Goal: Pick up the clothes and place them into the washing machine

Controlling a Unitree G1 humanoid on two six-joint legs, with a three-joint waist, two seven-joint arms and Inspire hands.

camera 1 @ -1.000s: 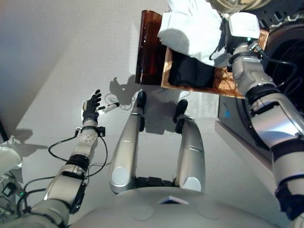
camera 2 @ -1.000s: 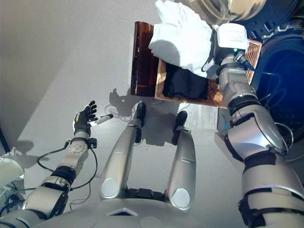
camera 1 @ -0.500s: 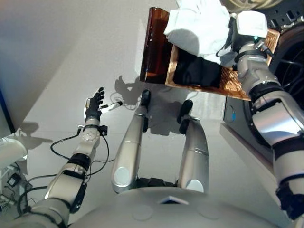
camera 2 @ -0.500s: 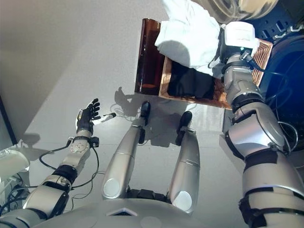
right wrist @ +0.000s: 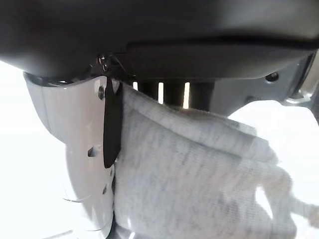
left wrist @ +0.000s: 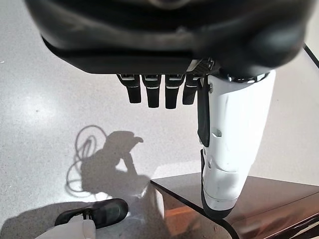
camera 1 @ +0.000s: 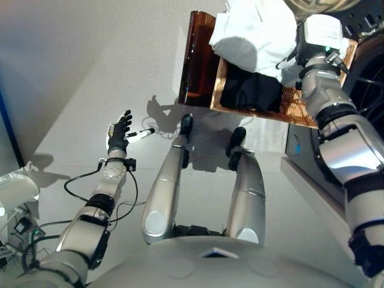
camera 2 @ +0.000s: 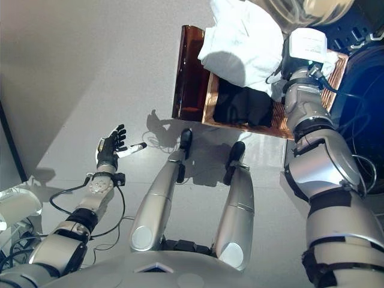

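- Since the whole picture has shifted between the earlier eye views and now, the camera is judged to have moved; little true movement of the things is read from it.
- The white garment (camera 1: 255,33) is held bunched in the right hand (right wrist: 89,164), whose thumb and fingers are curled round the cloth.
- The garment still lies heaped over the brown wicker basket (camera 1: 300,105), in which a dark garment (camera 1: 252,90) is left lying.
- The washing machine (camera 2: 363,96) is seen just beside the basket, at the robot's right; the cloth is judged not yet carried to its opening.
- The left hand (camera 1: 117,133) stays idle over the floor, fingers straight and relaxed, nothing held.
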